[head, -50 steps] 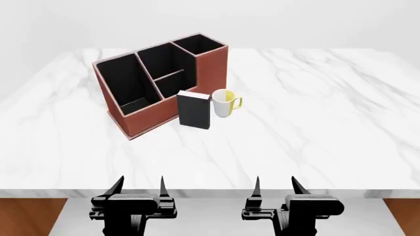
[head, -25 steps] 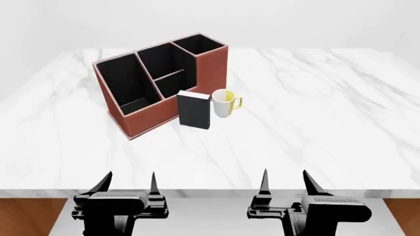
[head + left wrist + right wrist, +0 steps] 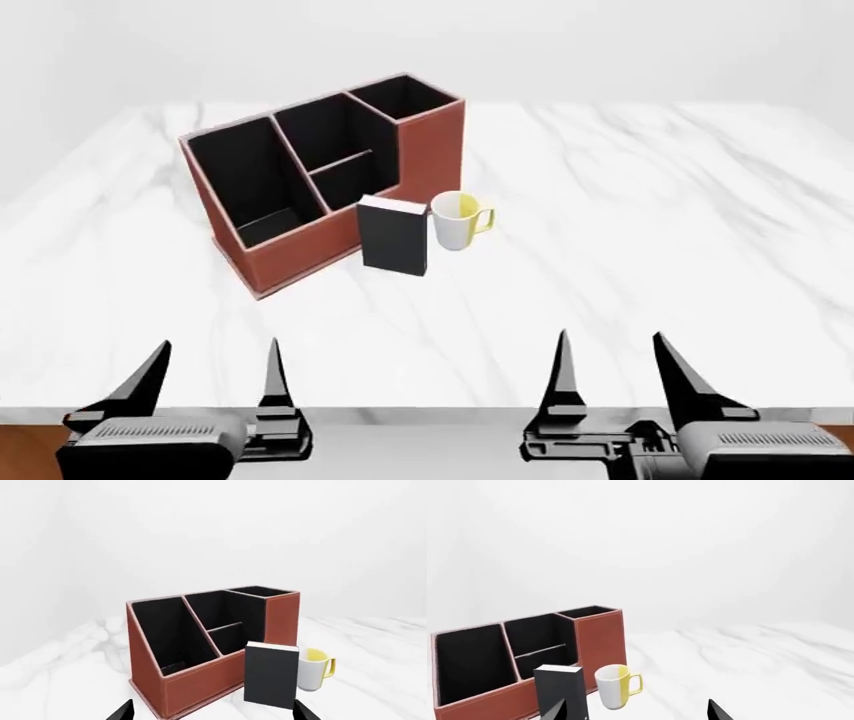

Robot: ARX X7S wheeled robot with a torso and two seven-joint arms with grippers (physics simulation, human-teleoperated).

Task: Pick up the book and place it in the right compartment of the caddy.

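Observation:
The black book [image 3: 394, 235] stands upright on the marble table, just in front of the reddish-brown caddy [image 3: 314, 245]. The caddy's right compartment [image 3: 407, 97] is the tall square end section at the back right. The book also shows in the left wrist view [image 3: 270, 675] and the right wrist view [image 3: 560, 690]. My left gripper [image 3: 214, 375] and right gripper [image 3: 617, 368] are both open and empty, low at the table's near edge, well short of the book.
A white-and-yellow mug [image 3: 457, 220] stands right of the book, close to it and to the caddy's tall end wall. The white marble table [image 3: 641, 220] stretches wide to the right and front.
Both grippers have risen and spread apart, the left going left and the right going right. The view has shifted slightly. The book, mug and caddy have not moved.

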